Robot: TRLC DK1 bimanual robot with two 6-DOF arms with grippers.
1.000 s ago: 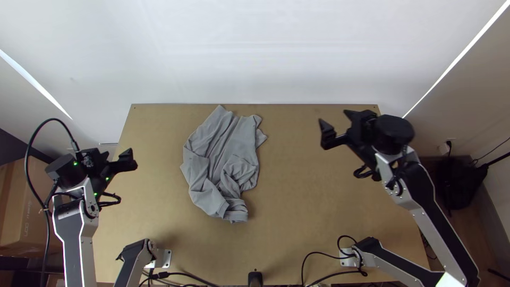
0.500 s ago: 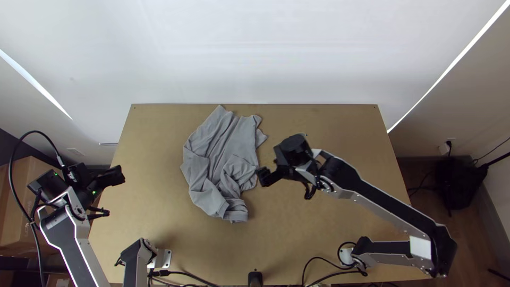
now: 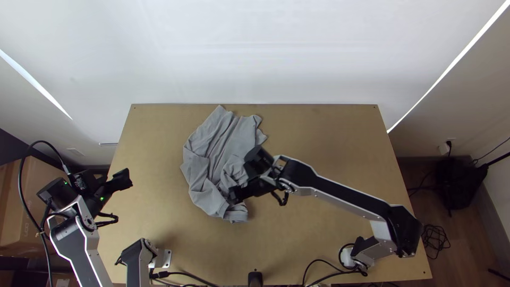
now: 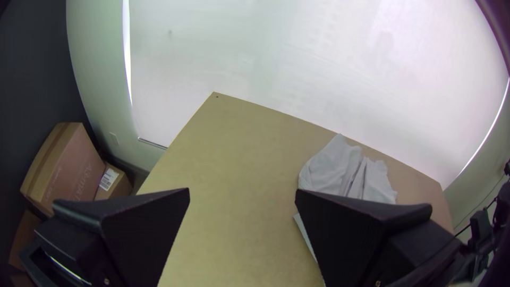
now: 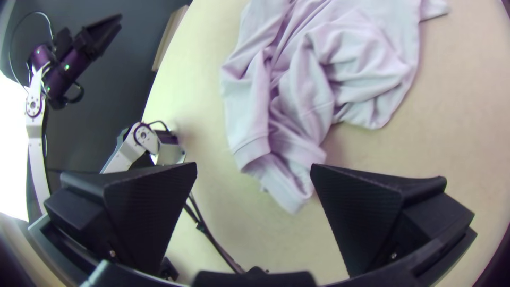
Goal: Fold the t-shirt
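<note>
T-shirt (image 3: 215,146) lies bunched on our surface (image 3: 329,130), its near end just below our right claw (image 3: 234,195), spread and empty; our left claw (image 3: 126,179), also released, hangs well apart.

Wooden floor (image 3: 470,234) (plus cardboard boxes (image 4: 79,165))

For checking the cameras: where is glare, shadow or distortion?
Top view: thin bright strips flank the white backdrop; left wrist view: the right-hand strip bows, some corners dark; right wrist view: burnt-out patch at the left edge, soft shadow beside the t-shirt on the table.
</note>
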